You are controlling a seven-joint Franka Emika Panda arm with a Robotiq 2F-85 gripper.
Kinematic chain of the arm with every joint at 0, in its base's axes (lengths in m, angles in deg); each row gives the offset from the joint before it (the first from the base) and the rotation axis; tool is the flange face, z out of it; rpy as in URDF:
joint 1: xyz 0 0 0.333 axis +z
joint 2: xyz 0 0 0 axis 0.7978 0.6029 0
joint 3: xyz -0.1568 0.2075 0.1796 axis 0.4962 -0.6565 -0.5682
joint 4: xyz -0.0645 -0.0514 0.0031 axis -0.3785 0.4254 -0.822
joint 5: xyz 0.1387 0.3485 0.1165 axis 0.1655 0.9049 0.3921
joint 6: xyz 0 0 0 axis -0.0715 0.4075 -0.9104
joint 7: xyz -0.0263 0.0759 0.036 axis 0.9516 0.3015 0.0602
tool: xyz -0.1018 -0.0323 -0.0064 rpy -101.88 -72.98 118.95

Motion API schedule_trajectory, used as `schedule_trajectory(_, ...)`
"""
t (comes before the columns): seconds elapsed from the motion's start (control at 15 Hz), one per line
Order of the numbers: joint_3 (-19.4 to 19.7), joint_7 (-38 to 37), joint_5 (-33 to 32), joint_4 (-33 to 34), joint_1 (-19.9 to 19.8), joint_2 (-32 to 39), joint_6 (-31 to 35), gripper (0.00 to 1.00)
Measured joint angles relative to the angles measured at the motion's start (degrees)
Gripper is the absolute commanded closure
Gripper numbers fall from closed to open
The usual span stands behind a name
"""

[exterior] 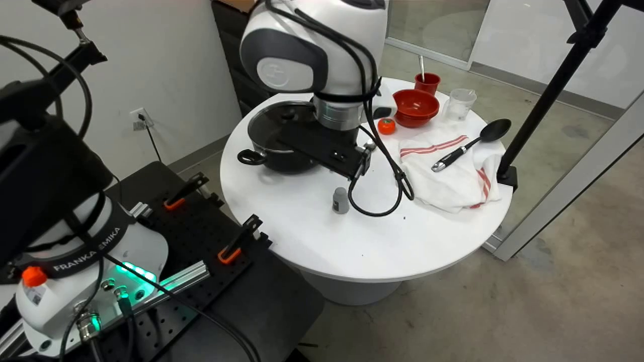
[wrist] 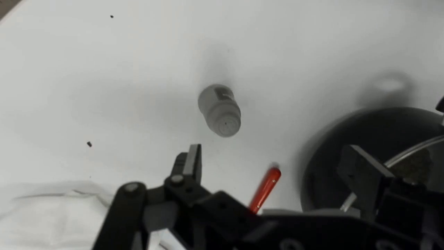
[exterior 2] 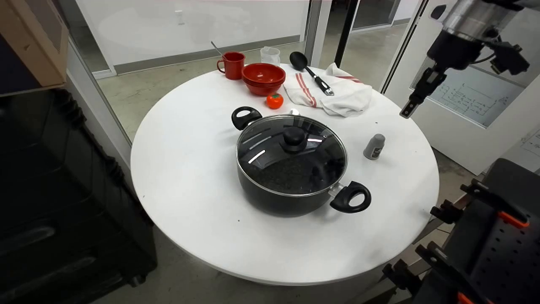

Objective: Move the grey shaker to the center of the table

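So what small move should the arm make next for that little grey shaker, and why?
Probably nudge the open gripper until it lines up above the small grey rounded shaker before lowering. In the wrist view the shaker shows beyond the jaws, not between them, and it stands upright on the round white table.

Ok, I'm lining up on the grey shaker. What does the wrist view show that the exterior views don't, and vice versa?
Only the wrist view shows a red handle near the black pot, and the gripper with its jaws plainly apart.

Only the exterior views show the red mug, the red bowls, the tomato and the clear plastic cup.

Both kinds share the upright grey shaker on the white table, the black pot and the white cloth, though the wrist view catches only part of the pot and cloth.
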Motion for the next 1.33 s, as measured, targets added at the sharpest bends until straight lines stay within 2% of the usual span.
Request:
schedule_trajectory(0.27,-2.6,3.1,4.0,2.4,-0.8,7.7,2.4,0.00)
schedule_trajectory(0.67,-7.8,7.1,8.6,6.0,-3.7,15.5,7.4,0.00)
schedule_trajectory(1.0,-10.2,7.3,8.9,8.7,-5.7,20.2,10.8,0.00)
schedule_trajectory(1.13,-11.0,7.3,8.9,9.5,-6.5,21.7,11.7,0.05)
schedule_trajectory(1.27,-12.1,7.3,8.9,10.2,-7.5,23.0,12.4,0.05)
schedule_trajectory(1.33,-12.9,7.4,8.9,10.5,-8.1,23.4,12.6,0.01)
